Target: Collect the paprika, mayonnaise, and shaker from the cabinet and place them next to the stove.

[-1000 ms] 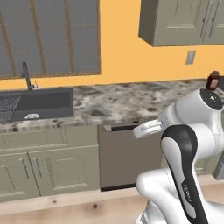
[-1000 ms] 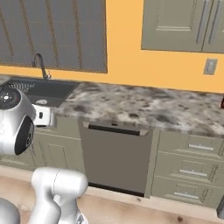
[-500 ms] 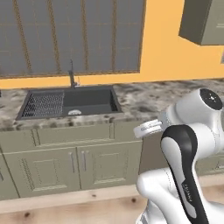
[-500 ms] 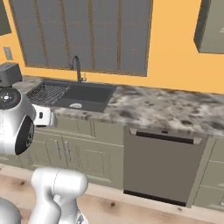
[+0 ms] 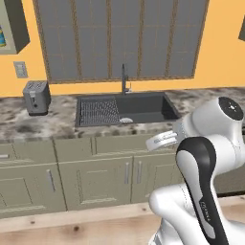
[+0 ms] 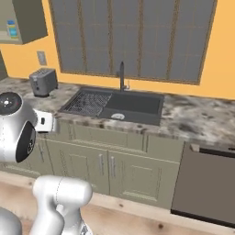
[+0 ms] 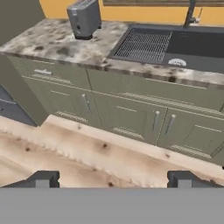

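A beige-olive wall cabinet [image 5: 10,24] [image 6: 27,20] hangs at the upper left, its inside facing me. On its shelf stands a jar with a blue-teal label, the mayonnaise [image 6: 12,30] [image 5: 2,37], cut by the frame edge. The paprika, the shaker and the stove are out of view. My gripper [image 7: 113,180] is open with nothing between its fingertips [image 7: 43,178]. It points down at the wooden floor in front of the lower cupboards, far below and to the right of the cabinet.
A grey toaster [image 5: 36,97] [image 6: 43,81] [image 7: 84,18] stands on the granite counter [image 6: 193,120], left of the dark sink [image 5: 143,107] [image 6: 133,102] with its faucet [image 5: 124,79]. A dishwasher front [image 6: 206,183] sits at the right. Lower cupboard doors [image 7: 131,118] line the floor.
The whole picture has shifted: the base has driven left along the counter. The dishwasher and the sink slid right, and the toaster and the left wall cabinet came into view. The gripper stays open.
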Controlling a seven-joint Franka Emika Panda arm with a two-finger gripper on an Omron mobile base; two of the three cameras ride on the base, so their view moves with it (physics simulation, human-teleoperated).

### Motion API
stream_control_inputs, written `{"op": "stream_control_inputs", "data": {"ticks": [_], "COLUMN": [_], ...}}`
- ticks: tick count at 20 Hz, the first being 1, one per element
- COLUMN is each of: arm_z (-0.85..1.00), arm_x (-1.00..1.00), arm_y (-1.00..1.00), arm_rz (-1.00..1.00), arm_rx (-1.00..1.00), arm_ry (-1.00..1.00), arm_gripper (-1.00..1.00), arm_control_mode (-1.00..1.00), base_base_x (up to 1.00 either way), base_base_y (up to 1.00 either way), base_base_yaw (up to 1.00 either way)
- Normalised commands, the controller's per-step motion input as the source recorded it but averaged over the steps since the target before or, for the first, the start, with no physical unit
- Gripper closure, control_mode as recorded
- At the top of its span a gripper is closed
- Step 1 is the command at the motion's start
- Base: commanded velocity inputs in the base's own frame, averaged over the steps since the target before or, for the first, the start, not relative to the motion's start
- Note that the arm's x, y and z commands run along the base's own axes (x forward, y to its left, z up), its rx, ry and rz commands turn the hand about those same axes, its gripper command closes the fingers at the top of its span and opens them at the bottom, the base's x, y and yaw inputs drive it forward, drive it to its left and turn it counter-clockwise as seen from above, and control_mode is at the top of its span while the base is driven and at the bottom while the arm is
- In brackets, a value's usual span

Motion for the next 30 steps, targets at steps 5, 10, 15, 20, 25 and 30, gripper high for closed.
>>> {"op": "stream_control_inputs", "data": {"ticks": [5, 10, 15, 20, 25, 30], "arm_z": [0.00, 0.00, 0.00, 0.00, 0.00, 0.00], "arm_x": [0.00, 0.00, 0.00, 0.00, 0.00, 0.00], "arm_y": [0.00, 0.00, 0.00, 0.00, 0.00, 0.00], "arm_rz": [0.00, 0.00, 0.00, 0.00, 0.00, 0.00], "arm_rx": [0.00, 0.00, 0.00, 0.00, 0.00, 0.00], "arm_ry": [0.00, 0.00, 0.00, 0.00, 0.00, 0.00], "arm_gripper": [-1.00, -1.00, -1.00, -1.00, -1.00, -1.00], "arm_control_mode": [1.00, 1.00, 1.00, 1.00, 1.00, 1.00], "base_base_x": [0.55, 0.67, 0.56, 0.61, 0.55, 0.52], "base_base_y": [1.00, 0.99, 0.85, 0.58, 0.58, 0.56], "base_base_yaw": [0.00, -0.02, -0.13, -0.20, -0.25, -0.23]}}
